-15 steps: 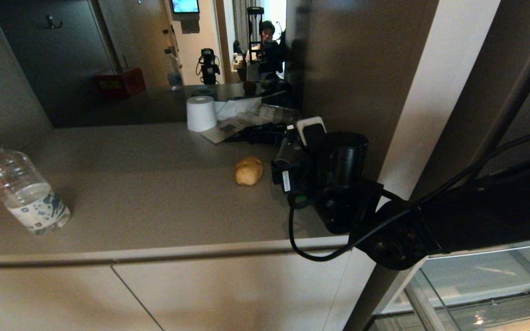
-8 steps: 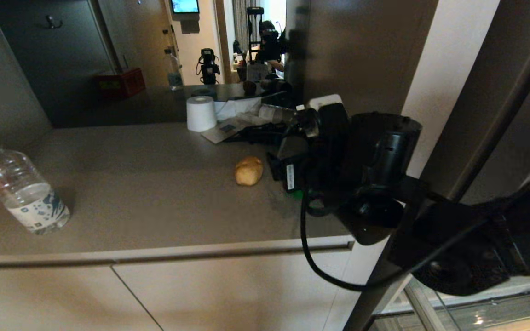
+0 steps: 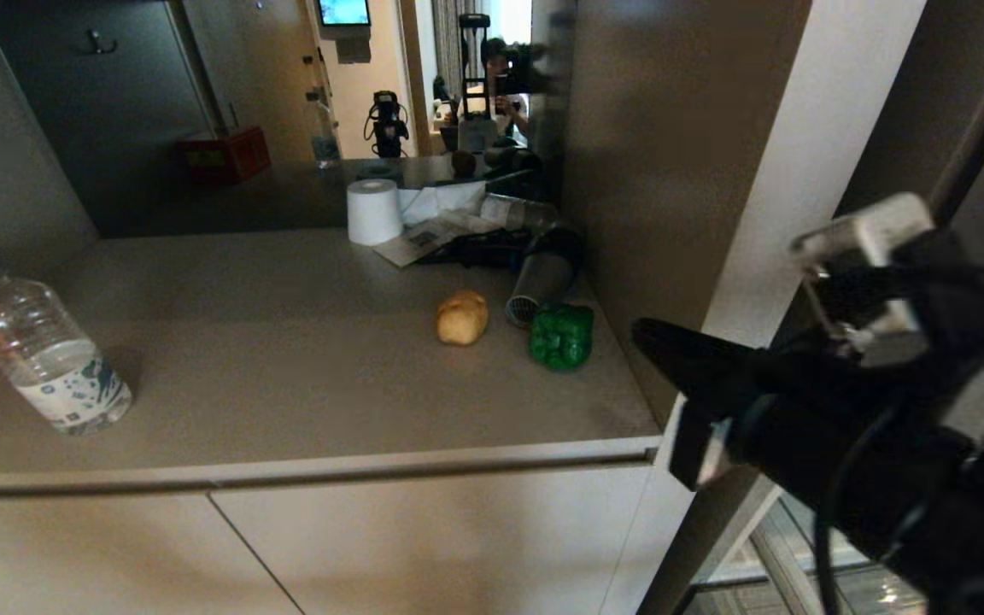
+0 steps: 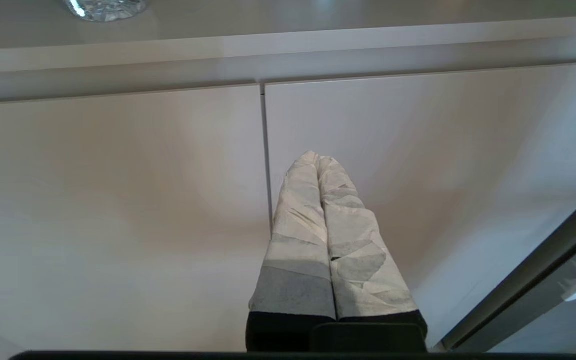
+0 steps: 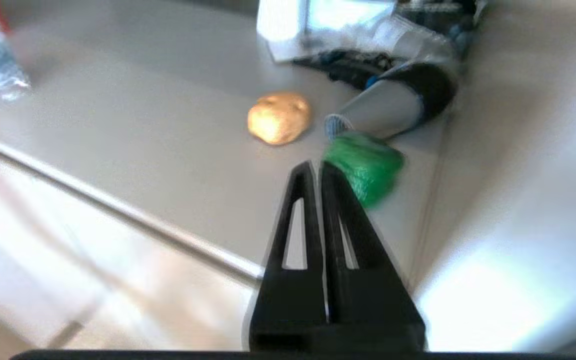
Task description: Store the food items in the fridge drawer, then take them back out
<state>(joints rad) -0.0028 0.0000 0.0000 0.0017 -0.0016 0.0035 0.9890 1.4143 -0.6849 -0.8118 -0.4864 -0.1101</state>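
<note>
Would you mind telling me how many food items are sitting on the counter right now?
2: a green pepper near the counter's right end by the fridge side, and a potato just to its left. Clutter behind them could hide more.

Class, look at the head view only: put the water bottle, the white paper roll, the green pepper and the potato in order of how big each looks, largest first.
1. Water bottle, though it lies nearest the camera, which inflates it.
2. White paper roll and green pepper: too alike to rank, and the roll stands farther back.
3. Potato, smallest, slightly under the pepper beside it.

Water bottle (image 3: 41,354) on counter (image 3: 287,384); paper roll (image 3: 373,211) behind.
</note>
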